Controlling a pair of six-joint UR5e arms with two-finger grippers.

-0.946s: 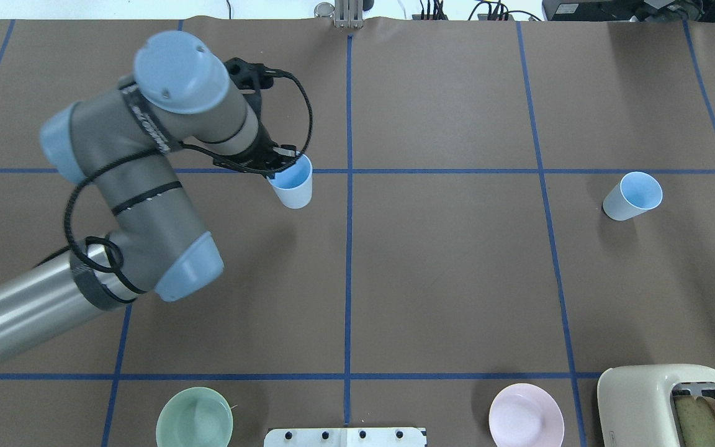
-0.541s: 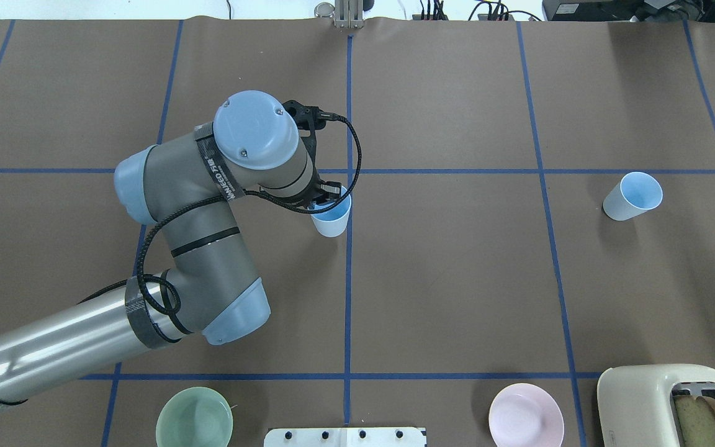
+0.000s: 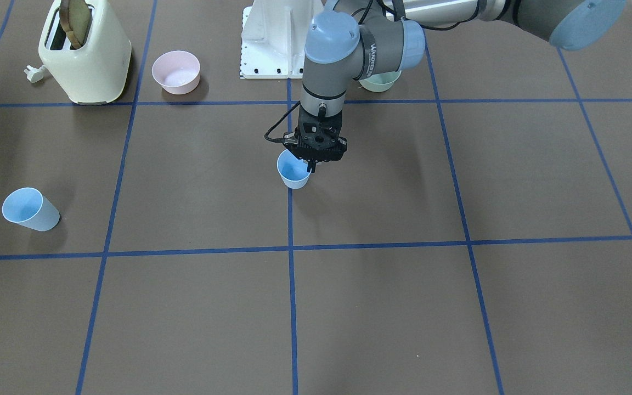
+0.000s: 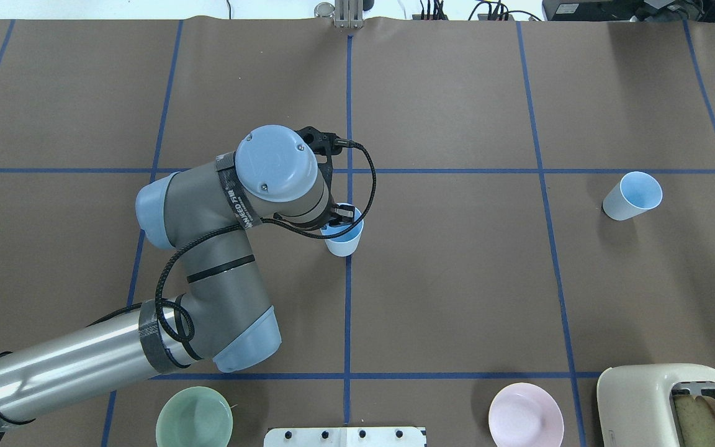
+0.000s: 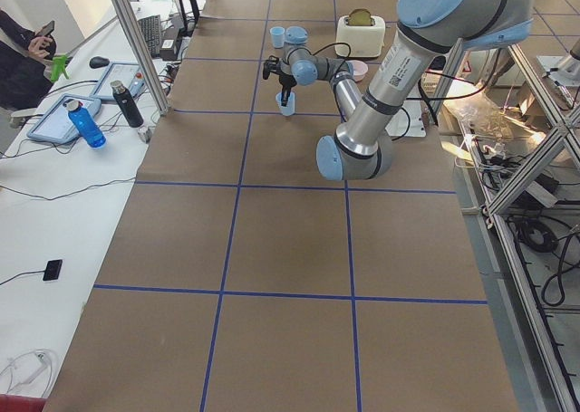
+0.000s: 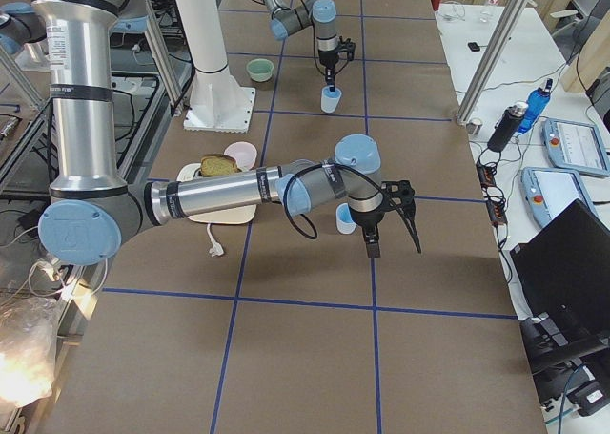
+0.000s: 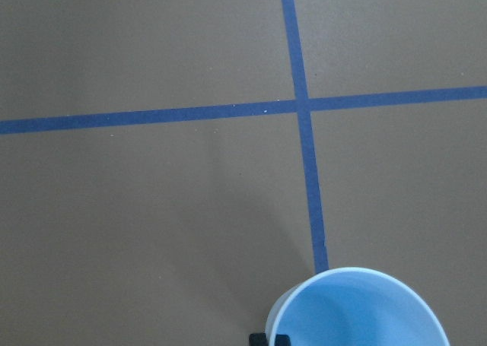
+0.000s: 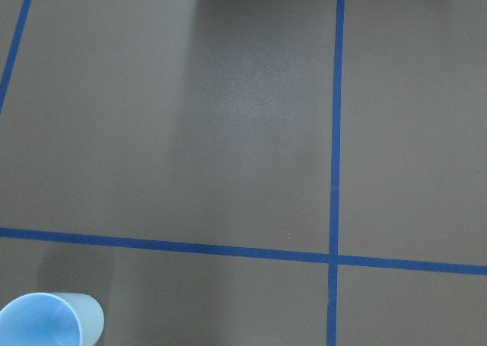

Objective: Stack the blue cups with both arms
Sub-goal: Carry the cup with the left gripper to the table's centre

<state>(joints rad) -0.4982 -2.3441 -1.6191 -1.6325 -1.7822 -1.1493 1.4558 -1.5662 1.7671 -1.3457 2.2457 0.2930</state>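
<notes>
Left gripper [image 3: 310, 164] clamped on the rim of the held blue cup [image 3: 293, 176], mid-table.
Held blue cup: mouth up, over the central blue tape line [image 4: 348, 310], one finger inside the rim and one outside. Free blue cup [image 3: 29, 209]: mouth up on the table [image 3: 404, 307], well apart towards the robot's right. Right gripper [image 6: 393, 226]: seen only in the right-side view, near the free blue cup; apart or together cannot be told. Also present along the robot's edge: toaster [image 3: 86, 55] with bread, pink bowl [image 3: 176, 71], green bowl [image 4: 194, 417].
</notes>
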